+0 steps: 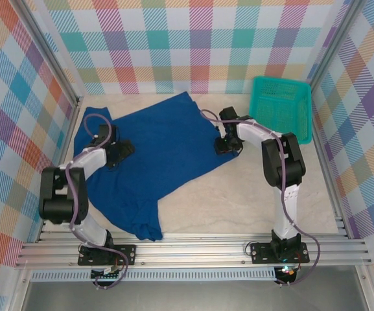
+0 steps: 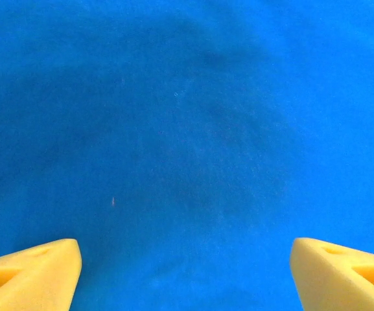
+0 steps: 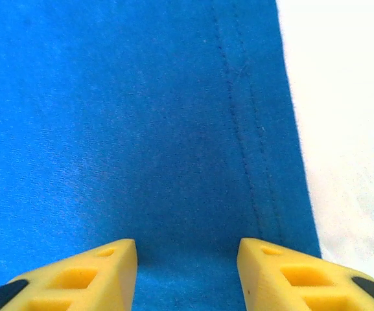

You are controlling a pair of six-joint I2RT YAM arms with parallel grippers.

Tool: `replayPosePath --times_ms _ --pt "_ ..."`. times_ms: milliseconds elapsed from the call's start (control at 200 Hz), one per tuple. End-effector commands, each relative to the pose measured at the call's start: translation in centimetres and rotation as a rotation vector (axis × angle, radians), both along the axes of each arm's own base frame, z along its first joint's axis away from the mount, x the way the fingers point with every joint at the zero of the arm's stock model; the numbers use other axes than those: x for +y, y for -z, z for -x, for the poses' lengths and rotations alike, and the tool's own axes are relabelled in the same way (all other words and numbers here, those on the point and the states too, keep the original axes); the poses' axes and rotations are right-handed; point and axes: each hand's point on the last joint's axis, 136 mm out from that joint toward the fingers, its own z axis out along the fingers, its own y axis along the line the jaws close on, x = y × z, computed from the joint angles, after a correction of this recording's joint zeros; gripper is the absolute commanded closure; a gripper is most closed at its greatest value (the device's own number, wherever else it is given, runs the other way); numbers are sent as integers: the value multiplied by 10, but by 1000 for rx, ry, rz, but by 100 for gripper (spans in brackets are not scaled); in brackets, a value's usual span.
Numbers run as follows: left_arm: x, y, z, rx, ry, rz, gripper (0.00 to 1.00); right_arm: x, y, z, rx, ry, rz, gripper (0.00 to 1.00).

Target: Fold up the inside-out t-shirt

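Note:
The inside-out t-shirt [image 1: 164, 146] lies spread across the left and middle of the table, royal blue, with a sleeve trailing toward the near edge. My left gripper [image 1: 122, 151] hovers over the shirt's left part. In the left wrist view its gripper [image 2: 187, 275] is open wide, with smooth blue cloth [image 2: 187, 129] under it. My right gripper [image 1: 227, 145] is at the shirt's right edge. In the right wrist view the gripper [image 3: 187, 269] is open with a narrower gap, right down over flat cloth [image 3: 141, 129], next to a stitched hem [image 3: 251, 129].
A teal mesh basket [image 1: 281, 107] stands at the back right, close to the right arm. Bare pale table [image 1: 238, 201] stretches right of the shirt and shows beside the hem [image 3: 349, 129]. Plaid walls enclose three sides.

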Motion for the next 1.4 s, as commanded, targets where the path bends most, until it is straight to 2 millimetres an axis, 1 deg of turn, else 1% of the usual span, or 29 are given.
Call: replayPosePath --times_ms 0,90,105,135,180,220,245,305,420,505,570,640,720,780,815,840,870,890,960,980,990,995,1000,1110,1140,1155,1230,1310,1395 --pt "-19 6 -21 16 85 39 16 -58 8 43 131 140 129 57" --pt "-41 12 -42 21 151 40 16 -85 8 61 151 213 163 60" --pt "-44 17 -40 54 161 39 16 -90 8 64 152 225 167 61" --pt "-53 22 -46 66 185 38 17 -97 7 68 148 252 170 61" --pt "-65 31 -55 89 221 37 17 -105 4 73 141 283 162 61" --pt "-76 33 -68 92 251 38 17 -109 2 76 132 301 152 61" --pt "-82 41 -72 110 266 35 17 -110 0 78 129 309 145 61" --pt "-93 47 -92 114 297 26 17 -106 -2 79 124 310 115 60" --pt "-94 58 -127 132 322 -14 17 -86 -1 75 126 313 9 60" --pt "-96 54 -151 119 351 -35 17 -76 -2 68 109 302 -13 60" --pt "-103 43 -166 93 387 -30 16 -68 -5 61 91 286 -20 59" --pt "-108 19 -179 44 417 -30 16 -62 -11 54 62 276 -21 57" --pt "-108 -15 -180 -15 433 -41 15 -63 -25 46 15 264 -13 55" --pt "-109 -46 -173 -67 439 -32 15 -65 -38 44 -22 250 -6 54" --pt "-110 -61 -165 -95 440 -23 15 -66 -46 45 -46 242 -5 53" --pt "-109 -64 -156 -101 439 -16 15 -67 -51 45 -61 237 -5 53" --pt "-108 -79 -146 -129 431 -10 15 -66 -58 46 -80 227 -15 53" --pt "-106 -90 -140 -156 421 -8 14 -64 -62 47 -94 216 -28 52" --pt "-95 -105 -110 -207 356 -11 14 -50 -72 51 -130 174 -89 51" --pt "-91 -106 -100 -214 332 -13 14 -42 -74 53 -133 159 -117 50" --pt "-89 -111 -98 -230 319 -15 14 -39 -75 54 -134 149 -130 50" --pt "-87 -110 -95 -228 313 -17 14 -37 -75 54 -134 146 -136 50" --pt "-86 -100 -89 -207 308 -16 14 -35 -76 55 -134 141 -143 50" --pt "-60 -107 -38 -232 205 -58 14 11 -78 62 -134 43 -229 50" --pt "-53 -101 -23 -210 183 -78 15 25 -77 65 -129 10 -242 50" --pt "-50 -103 -17 -215 177 -85 14 33 -76 67 -126 -9 -248 50" --pt "-34 -98 15 -187 135 -117 15 68 -76 77 -125 -97 -277 50" --pt "-26 -87 45 -154 119 -116 16 111 -80 94 -130 -209 -343 50" --pt "-25 -65 76 -78 134 -90 17 157 -88 120 -121 -337 -442 50"
